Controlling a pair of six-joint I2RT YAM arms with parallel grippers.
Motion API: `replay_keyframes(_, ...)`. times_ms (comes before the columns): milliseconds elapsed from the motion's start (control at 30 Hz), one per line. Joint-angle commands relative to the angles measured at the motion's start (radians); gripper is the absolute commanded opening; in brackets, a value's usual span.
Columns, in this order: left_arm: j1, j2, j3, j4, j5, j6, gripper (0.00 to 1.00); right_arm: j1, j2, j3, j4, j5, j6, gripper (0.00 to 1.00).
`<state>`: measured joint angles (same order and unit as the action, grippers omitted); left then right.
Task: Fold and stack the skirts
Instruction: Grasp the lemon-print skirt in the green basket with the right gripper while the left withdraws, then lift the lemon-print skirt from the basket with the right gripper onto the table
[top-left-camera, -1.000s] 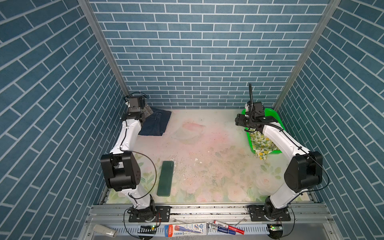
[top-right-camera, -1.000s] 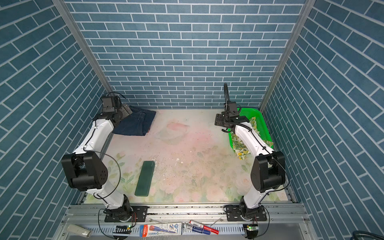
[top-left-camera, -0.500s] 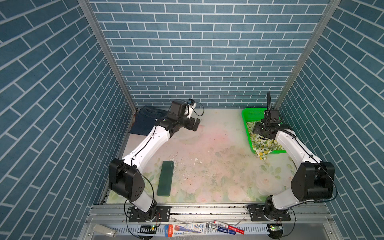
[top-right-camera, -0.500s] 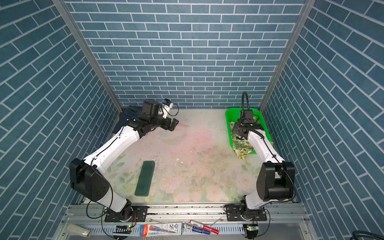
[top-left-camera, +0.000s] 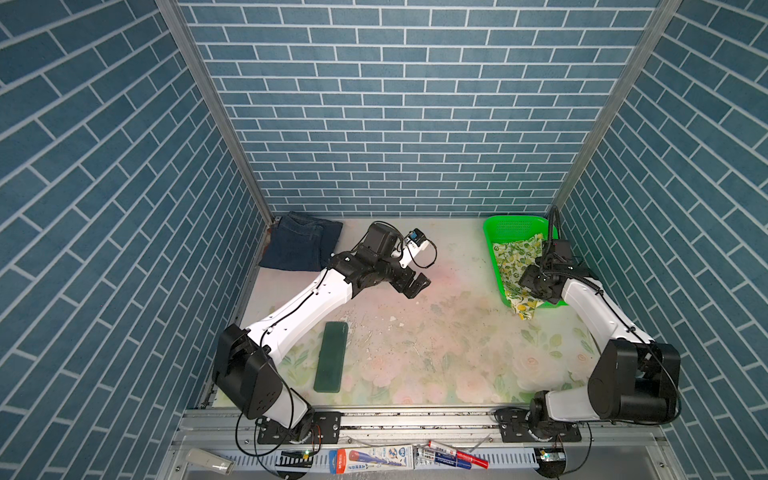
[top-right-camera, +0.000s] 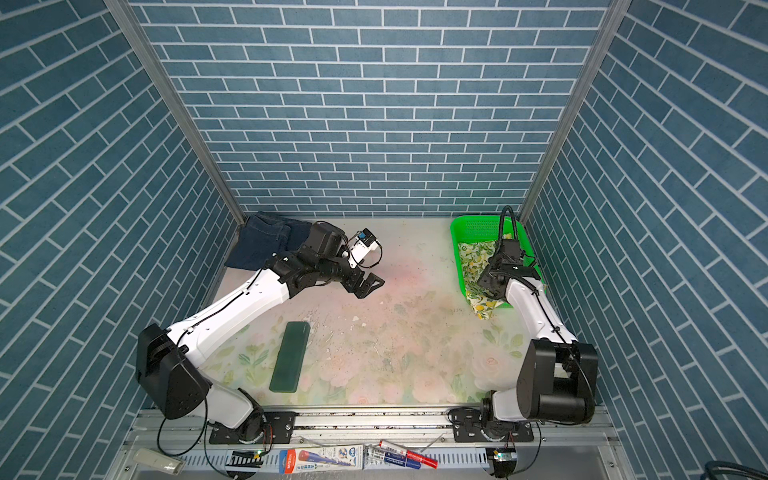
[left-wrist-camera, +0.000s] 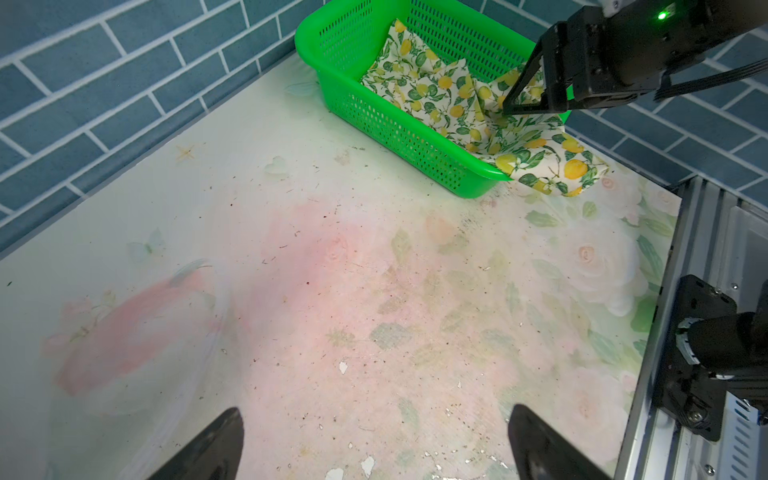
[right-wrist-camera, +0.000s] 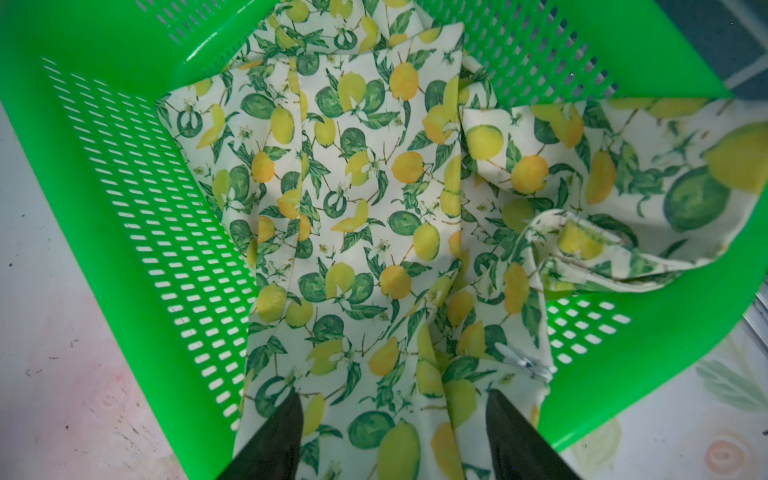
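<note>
A dark blue denim skirt (top-left-camera: 301, 245) (top-right-camera: 266, 241) lies folded in the back left corner. The lemon-print skirt (top-left-camera: 517, 257) (top-right-camera: 478, 257) (left-wrist-camera: 449, 95) (right-wrist-camera: 365, 199) lies crumpled in the green basket, one end hanging over its near rim. My right gripper (top-left-camera: 527, 286) (top-right-camera: 486, 286) (left-wrist-camera: 523, 97) (right-wrist-camera: 392, 432) points down into the basket, open, its fingers astride the lemon cloth and touching it. My left gripper (top-left-camera: 415, 284) (top-right-camera: 370, 286) (left-wrist-camera: 374, 440) hovers wide open over the bare middle of the table, holding nothing.
The green mesh basket (top-left-camera: 515, 226) (top-right-camera: 478, 226) (left-wrist-camera: 332, 54) (right-wrist-camera: 104, 166) stands at the back right by the wall. A flat dark green pad (top-left-camera: 331, 357) (top-right-camera: 290, 357) lies front left. Markers (top-left-camera: 453, 457) rest on the front rail. Brick walls close in three sides.
My left arm swung away from the denim skirt in the corner to the table's middle. My right gripper moved from the basket's left rim to over the lemon skirt and came down onto it.
</note>
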<state>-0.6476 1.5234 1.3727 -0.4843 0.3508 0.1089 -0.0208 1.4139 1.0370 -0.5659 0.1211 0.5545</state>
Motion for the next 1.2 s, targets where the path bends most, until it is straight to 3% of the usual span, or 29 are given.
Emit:
replay_keyframes(0,-0.006,-0.019,-0.021,0.037,0.014,-0.017,1.0,-0.015,0.004,-0.043,0.016,-0.028,0.044,0.69)
replay_keyframes(100,-0.006,-0.023,-0.025,0.043,-0.001,-0.025,1.0,-0.019,0.043,-0.048,0.048,-0.065,0.042,0.63)
replay_keyframes(233,-0.006,-0.029,-0.023,0.04,-0.033,-0.025,1.0,-0.022,0.101,-0.037,0.069,-0.103,0.041,0.42)
replay_keyframes(333,-0.006,-0.038,-0.026,0.041,-0.048,-0.024,1.0,-0.022,0.101,-0.027,0.076,-0.115,0.042,0.1)
replay_keyframes(367,-0.006,-0.04,-0.028,0.041,-0.053,-0.023,1.0,-0.022,0.092,-0.02,0.074,-0.111,0.041,0.02)
replay_keyframes(400,-0.006,-0.042,-0.029,0.04,-0.06,-0.021,1.0,-0.022,0.082,-0.007,0.066,-0.102,0.039,0.0)
replay_keyframes(633,0.051,-0.061,-0.05,0.087,-0.018,-0.057,1.0,-0.022,-0.018,0.107,0.05,-0.051,-0.016,0.0)
replay_keyframes(900,0.225,-0.077,-0.075,0.16,0.033,-0.132,1.0,0.002,-0.12,0.246,0.109,-0.075,-0.074,0.0)
replay_keyframes(1167,0.395,-0.081,-0.095,0.224,0.055,-0.223,0.99,0.167,-0.13,0.431,0.189,-0.026,-0.145,0.0)
